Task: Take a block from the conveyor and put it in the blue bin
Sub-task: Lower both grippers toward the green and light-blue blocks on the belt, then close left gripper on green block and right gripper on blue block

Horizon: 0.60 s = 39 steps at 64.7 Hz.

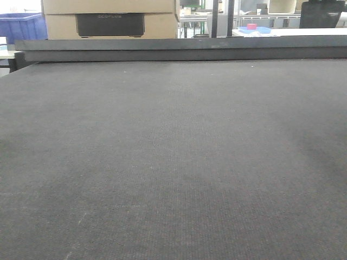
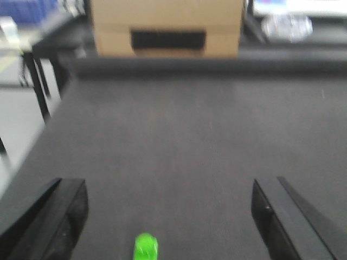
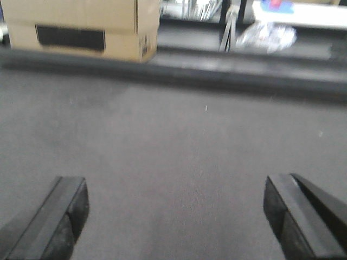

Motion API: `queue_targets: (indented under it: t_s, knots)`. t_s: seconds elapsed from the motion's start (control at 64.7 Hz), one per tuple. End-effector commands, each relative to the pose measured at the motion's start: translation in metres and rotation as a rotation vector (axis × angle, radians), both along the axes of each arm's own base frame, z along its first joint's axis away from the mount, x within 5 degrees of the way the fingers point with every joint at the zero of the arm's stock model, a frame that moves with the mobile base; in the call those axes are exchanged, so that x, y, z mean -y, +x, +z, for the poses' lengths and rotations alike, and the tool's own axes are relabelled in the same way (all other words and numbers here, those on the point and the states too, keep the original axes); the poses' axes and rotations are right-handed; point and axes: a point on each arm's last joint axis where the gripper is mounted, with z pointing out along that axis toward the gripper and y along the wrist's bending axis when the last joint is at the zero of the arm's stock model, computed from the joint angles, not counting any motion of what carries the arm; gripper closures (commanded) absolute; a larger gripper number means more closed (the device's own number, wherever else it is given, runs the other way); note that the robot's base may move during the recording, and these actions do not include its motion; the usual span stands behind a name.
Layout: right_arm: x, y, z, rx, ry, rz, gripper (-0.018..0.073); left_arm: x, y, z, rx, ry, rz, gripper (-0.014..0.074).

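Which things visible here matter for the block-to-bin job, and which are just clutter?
Job: conveyor, small green block, blue bin, left gripper and right gripper, both open.
Lying about: cardboard box, crumpled plastic bag, pink item on blue tray.

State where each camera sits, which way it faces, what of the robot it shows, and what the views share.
Exterior front: low over the conveyor, facing across it to the rail, cardboard box and blue bin; no robot part shows.
Left wrist: behind the left gripper, facing the same box; open fingers frame a small green object.
Right wrist: behind the right gripper, open fingers over the conveyor, box upper left.
Shared: conveyor, rail and box appear in all three.
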Motion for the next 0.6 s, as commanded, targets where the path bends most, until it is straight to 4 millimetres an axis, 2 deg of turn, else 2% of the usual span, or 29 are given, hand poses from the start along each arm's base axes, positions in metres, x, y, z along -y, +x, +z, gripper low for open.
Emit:
queue_targets:
  t_s: [0.0, 0.201, 0.356, 0.588]
  knots:
    - [-0.002, 0.017, -0.003, -0.063, -0.025, 0.003, -0.0009, 0.006, 0.017, -0.006, -0.086, -0.009, -0.029, 0.0055]
    - [-0.008, 0.051, -0.007, -0.353, -0.095, 0.022, -0.0009, 0.009, 0.048, -0.008, -0.274, 0.005, -0.031, 0.0057]
    - [0.006, 0.083, -0.013, -0.617, -0.085, -0.054, -0.0009, 0.012, 0.077, -0.015, -0.457, 0.019, -0.025, 0.0057]
    - [0.03, 0.109, -0.037, -0.799, -0.129, -0.072, -0.0009, 0.013, 0.116, -0.041, -0.718, 0.066, -0.028, 0.0057]
